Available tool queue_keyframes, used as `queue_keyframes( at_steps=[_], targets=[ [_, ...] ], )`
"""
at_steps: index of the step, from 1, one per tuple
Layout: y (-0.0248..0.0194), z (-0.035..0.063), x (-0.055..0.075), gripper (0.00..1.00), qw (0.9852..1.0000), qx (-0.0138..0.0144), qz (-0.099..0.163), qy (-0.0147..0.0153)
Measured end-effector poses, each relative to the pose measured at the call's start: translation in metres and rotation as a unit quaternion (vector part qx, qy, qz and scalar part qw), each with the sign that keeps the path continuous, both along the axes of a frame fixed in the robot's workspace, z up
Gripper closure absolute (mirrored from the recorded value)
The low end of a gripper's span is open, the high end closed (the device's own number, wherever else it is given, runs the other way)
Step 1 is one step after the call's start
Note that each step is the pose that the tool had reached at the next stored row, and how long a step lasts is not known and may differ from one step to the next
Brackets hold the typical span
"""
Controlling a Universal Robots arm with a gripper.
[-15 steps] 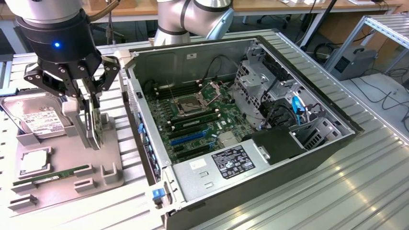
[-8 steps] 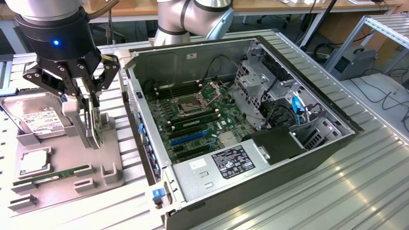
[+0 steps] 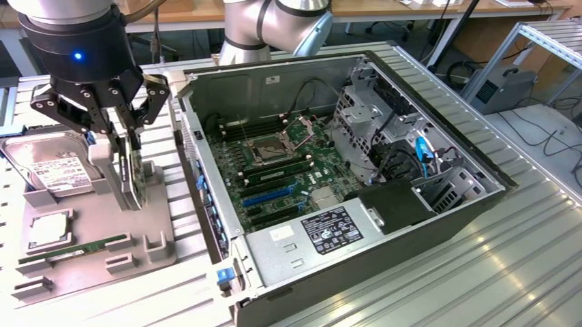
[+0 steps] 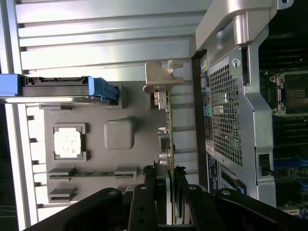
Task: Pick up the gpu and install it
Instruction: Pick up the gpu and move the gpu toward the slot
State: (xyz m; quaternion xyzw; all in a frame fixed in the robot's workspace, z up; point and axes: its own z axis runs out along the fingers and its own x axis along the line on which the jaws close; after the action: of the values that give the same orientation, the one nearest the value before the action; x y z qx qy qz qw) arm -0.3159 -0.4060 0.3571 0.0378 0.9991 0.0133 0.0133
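The gripper [image 4: 168,171] is parked, fingers [image 4: 153,192] narrowly spread astride the gpu [image 4: 169,122], 9 o'clock of the case [image 3: 391,266], the card most likely clamped. If it's closed off-centre, the card could be tipped.

No text legible: hard drive label [image 3: 54,174], power supply label [image 3: 332,231] print too small.

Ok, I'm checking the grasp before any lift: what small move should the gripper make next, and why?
Probably lift the gpu a little, straight up. It stands on edge in the tray, between the jaws of the gripper. The jaws appear closed on the card, so lifting now would likely bring it along.
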Motion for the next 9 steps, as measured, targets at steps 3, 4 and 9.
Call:
queue_keyframes(
  at_steps=[3, 4, 9],
  targets=[
    [0.0, 0.0014, 0.0, 0.73, 1.0, 0.0, 0.0, 0.0],
    [0.0, 0.0017, 0.0, 0.73, 1.0, 0.0, 0.0, 0.0],
    [0.0, 0.0038, 0.0, 0.73, 1.0, 0.0, 0.0, 0.0]
  ],
)
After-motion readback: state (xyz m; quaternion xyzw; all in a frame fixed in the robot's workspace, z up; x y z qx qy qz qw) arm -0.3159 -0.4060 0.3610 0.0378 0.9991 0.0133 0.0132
